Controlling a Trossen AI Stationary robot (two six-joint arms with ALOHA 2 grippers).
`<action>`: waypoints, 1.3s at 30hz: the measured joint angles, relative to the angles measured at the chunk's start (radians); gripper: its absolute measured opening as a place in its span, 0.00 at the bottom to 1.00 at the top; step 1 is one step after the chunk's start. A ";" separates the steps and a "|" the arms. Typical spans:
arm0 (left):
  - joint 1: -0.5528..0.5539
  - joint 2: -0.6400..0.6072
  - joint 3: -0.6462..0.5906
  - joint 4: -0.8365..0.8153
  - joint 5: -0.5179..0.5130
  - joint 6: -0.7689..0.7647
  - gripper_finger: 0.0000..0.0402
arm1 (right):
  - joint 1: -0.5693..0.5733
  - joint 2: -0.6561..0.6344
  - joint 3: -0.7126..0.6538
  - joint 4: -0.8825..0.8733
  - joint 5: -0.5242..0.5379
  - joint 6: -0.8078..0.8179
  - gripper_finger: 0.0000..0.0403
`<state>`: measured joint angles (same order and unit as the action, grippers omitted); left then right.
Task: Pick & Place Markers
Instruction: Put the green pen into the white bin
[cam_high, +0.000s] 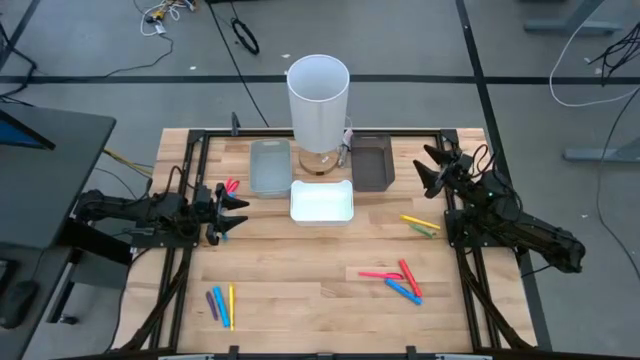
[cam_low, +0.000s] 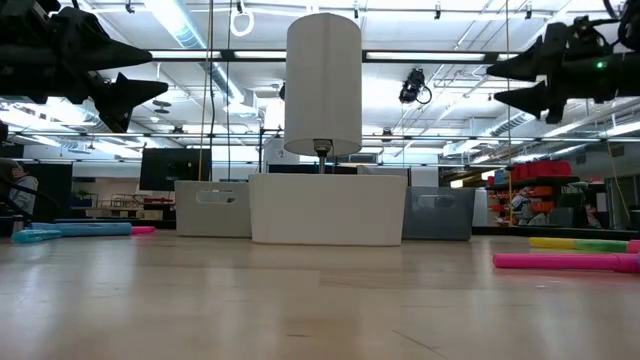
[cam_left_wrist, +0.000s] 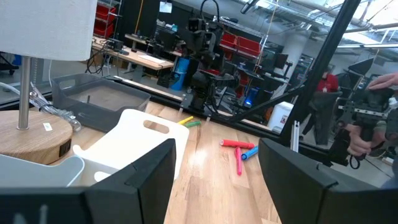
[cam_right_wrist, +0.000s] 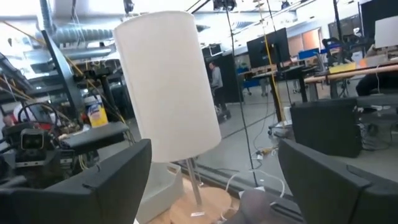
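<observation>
Scattered markers (cam_high: 403, 281) lie untouched; both hands hover empty.

Table centre (cam_high: 300, 270) bare — lamp (cam_high: 318, 100), trays (cam_high: 322, 202) behind.

Wooden table (cam_high: 300, 270): markers (cam_high: 404, 280), trays (cam_high: 321, 201), lamp (cam_high: 318, 105)

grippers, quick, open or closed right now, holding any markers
left gripper: open, holding nothing, at the table's left edge.
right gripper: open, holding nothing, beside the dark tray.
</observation>
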<state>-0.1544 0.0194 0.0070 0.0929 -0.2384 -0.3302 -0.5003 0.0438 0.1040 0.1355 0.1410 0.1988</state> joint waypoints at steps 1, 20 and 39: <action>0.000 0.000 0.000 0.000 0.000 0.000 0.58 | 0.000 0.007 0.014 -0.013 -0.001 -0.003 0.87; 0.000 0.000 0.000 0.000 0.000 0.000 0.58 | 0.000 0.152 0.348 -0.385 -0.082 0.063 0.87; 0.000 0.000 0.000 0.000 0.000 0.000 0.58 | 0.000 0.397 0.917 -0.926 -0.139 0.055 0.87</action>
<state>-0.1543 0.0196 0.0071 0.0929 -0.2382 -0.3302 -0.5003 0.4408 1.0213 -0.7910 0.0021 0.2534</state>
